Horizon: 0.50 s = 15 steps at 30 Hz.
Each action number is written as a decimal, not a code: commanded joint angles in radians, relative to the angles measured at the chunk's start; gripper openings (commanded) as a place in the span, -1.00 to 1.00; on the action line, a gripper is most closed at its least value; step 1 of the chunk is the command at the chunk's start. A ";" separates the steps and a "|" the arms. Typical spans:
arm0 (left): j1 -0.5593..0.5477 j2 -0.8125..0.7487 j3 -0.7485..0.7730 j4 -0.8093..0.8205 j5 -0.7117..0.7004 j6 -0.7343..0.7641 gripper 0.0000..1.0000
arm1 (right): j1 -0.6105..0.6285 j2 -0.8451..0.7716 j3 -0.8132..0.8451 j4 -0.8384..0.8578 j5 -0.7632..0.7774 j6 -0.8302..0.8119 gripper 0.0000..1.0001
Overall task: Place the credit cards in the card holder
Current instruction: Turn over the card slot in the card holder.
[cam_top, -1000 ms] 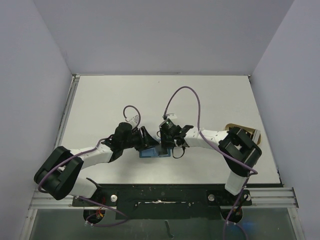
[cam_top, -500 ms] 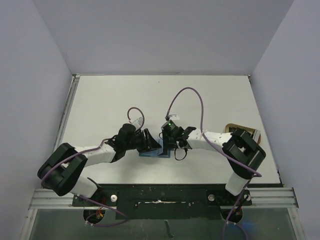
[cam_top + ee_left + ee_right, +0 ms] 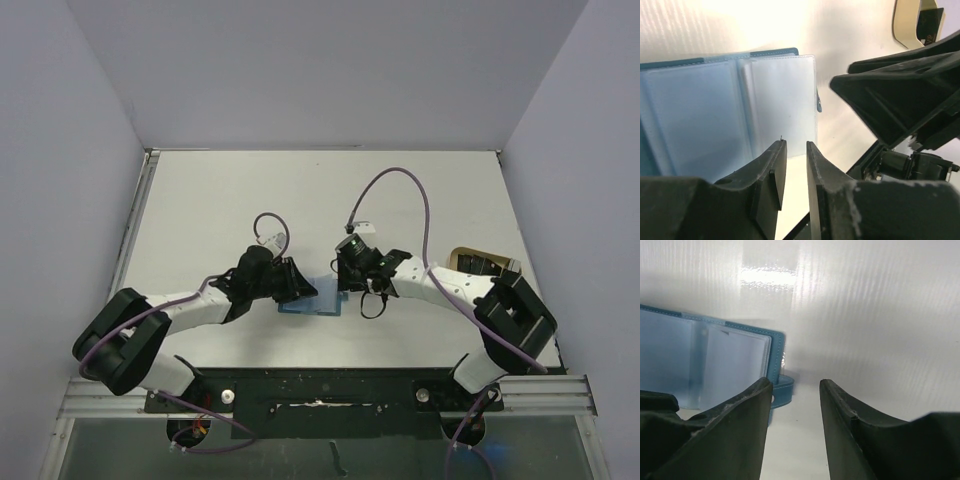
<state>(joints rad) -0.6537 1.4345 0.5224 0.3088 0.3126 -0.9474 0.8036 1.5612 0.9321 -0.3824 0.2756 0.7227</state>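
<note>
The teal-blue card holder [image 3: 318,304] lies open on the table between my two grippers. In the left wrist view its [image 3: 715,110] clear sleeves face up and look empty. My left gripper [image 3: 302,289] is over its near edge, jaws almost shut with a thin gap [image 3: 796,146] and nothing between them. My right gripper [image 3: 346,286] is open and empty just right of the holder [image 3: 700,365], above bare table [image 3: 795,385], beside the snap tab [image 3: 781,390]. Dark cards [image 3: 490,266] lie in a beige tray at the far right.
The beige tray [image 3: 462,256] sits near the table's right edge, partly behind the right arm; it also shows in the left wrist view [image 3: 902,25]. The right gripper's black body [image 3: 900,95] is close to the left fingers. Purple cables loop above both wrists.
My right gripper has drawn back to the right, off the card holder, and its arm swung right. The holder now lies more uncovered. My left gripper has stayed at the holder's left side.
</note>
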 commanded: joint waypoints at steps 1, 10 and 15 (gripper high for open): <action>-0.004 -0.046 0.047 -0.040 -0.055 0.043 -0.60 | -0.044 -0.078 0.031 -0.045 0.058 -0.042 -0.11; -0.005 -0.080 0.051 -0.091 -0.059 0.079 -0.42 | -0.226 -0.153 0.137 -0.216 0.172 -0.185 -0.05; -0.005 -0.126 0.078 -0.191 -0.080 0.134 -0.15 | -0.375 -0.195 0.175 -0.275 0.183 -0.274 0.03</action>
<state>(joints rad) -0.6537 1.3674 0.5323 0.1783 0.2569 -0.8780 0.5156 1.4223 1.0489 -0.5896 0.3935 0.5461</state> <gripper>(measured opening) 0.386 0.502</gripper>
